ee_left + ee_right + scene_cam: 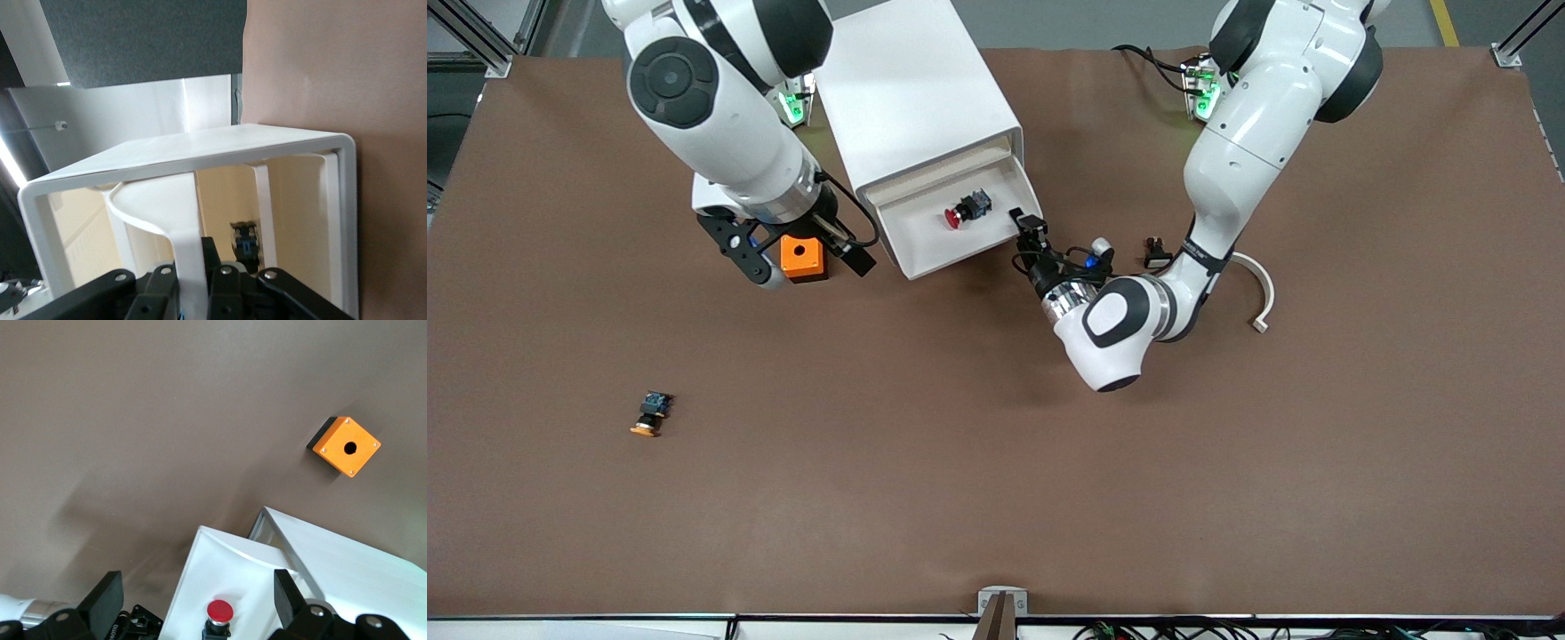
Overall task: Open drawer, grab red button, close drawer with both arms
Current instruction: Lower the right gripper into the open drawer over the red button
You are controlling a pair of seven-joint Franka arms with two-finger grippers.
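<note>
Up in the top middle of the front view stands the white cabinet [911,98], and its uppermost drawer [996,249] is pulled well out toward the camera. On the drawer's white floor, near the middle, lies the button [964,210], on its side, red cap toward the right arm's end of the table and blue rear toward the left arm's.

At the drawer's front corner, just above the centre of that frame, sits the left gripper [1028,227]. In the left wrist view its black fingers [223,287] are at the bottom edge of the frame, closed close on either side of a narrow white strip [187,260] of the drawer's front, so this claw is gripping the drawer.

High in the air, the right gripper [195,577] hangs by the drawer's open end, on the side toward the right arm's end of the table. Its claw is open wide: in the right wrist view the two fingers [110,597] stand far apart along the bottom of the frame, with the red cap showing low between them, untouched.

An orange box [802,258] with a round hole rests on the brown table [996,498] beside the cabinet. An orange-capped button [649,416] lies in the lower part of the front view, toward the right arm's end. Past the left arm's wrist lie a small black part [1156,258] and a curved white strip [1261,298]
</note>
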